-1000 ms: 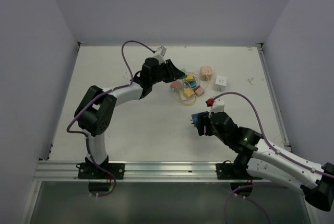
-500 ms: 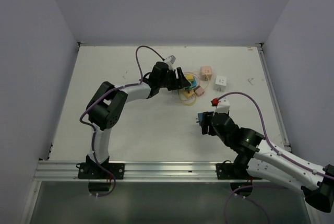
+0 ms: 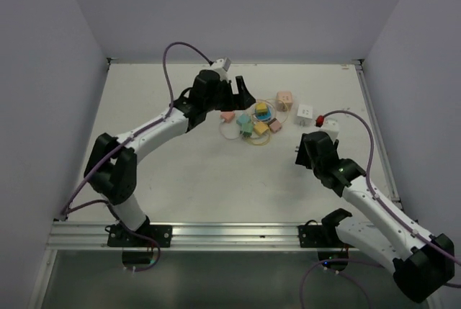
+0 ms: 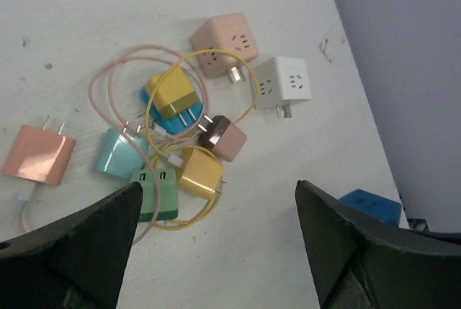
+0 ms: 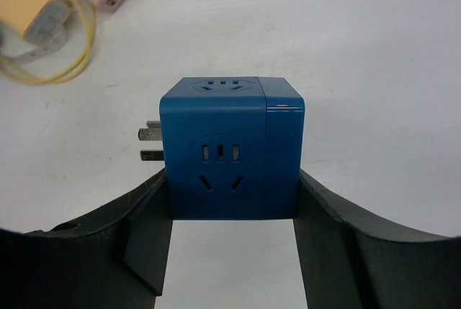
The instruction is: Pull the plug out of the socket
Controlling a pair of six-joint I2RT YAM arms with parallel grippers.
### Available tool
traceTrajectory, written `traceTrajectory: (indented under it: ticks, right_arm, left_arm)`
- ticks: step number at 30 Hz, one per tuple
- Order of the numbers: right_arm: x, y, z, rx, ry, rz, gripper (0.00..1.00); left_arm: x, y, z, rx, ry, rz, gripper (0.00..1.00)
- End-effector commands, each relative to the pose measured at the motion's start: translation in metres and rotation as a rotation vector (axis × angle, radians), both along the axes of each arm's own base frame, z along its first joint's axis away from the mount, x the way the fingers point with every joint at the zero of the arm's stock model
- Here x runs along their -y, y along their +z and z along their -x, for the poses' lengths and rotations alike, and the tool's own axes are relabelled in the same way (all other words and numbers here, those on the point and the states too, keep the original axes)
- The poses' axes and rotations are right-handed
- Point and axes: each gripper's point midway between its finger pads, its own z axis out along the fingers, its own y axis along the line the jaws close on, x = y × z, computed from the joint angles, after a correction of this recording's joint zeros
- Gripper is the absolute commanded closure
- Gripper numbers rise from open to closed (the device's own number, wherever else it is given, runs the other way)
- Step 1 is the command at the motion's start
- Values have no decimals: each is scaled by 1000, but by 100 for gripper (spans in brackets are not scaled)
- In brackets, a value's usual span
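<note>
Currently: blue socket cube (image 5: 230, 154), prongs pointing sideways, clamped in right end effector (image 5: 230, 201); left end effector (image 4: 216, 201), spread open, hovers over loose plugs (image 4: 198, 172) near the surface's (image 3: 180, 172) far edge.

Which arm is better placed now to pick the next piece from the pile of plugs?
Left. The left claw is open and empty, right above the pile of plugs. The right claw is away from the pile, shut on the blue socket cube.

No legible text or markings anywhere
</note>
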Motion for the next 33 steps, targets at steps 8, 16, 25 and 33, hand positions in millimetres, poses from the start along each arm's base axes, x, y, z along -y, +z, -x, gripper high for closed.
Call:
traceTrajectory:
  ticks: [8,16,25,33]
  right_arm:
    - [51,34,-78,75,-270,-100,100]
    - [95,20,-121,80,-395,-140,100]
    - [97,-2,-166,43,-341,-122,100]
    - [101,-24,-190,-26,-295,-119,81]
  left_arm:
    - [-122,96,42,255,232,-180,0]
    - [-236,73,92,329,494,-459,0]
    - [-283,61,116,403,665,-495,0]
    - [-286,53,115,368,675,-527,0]
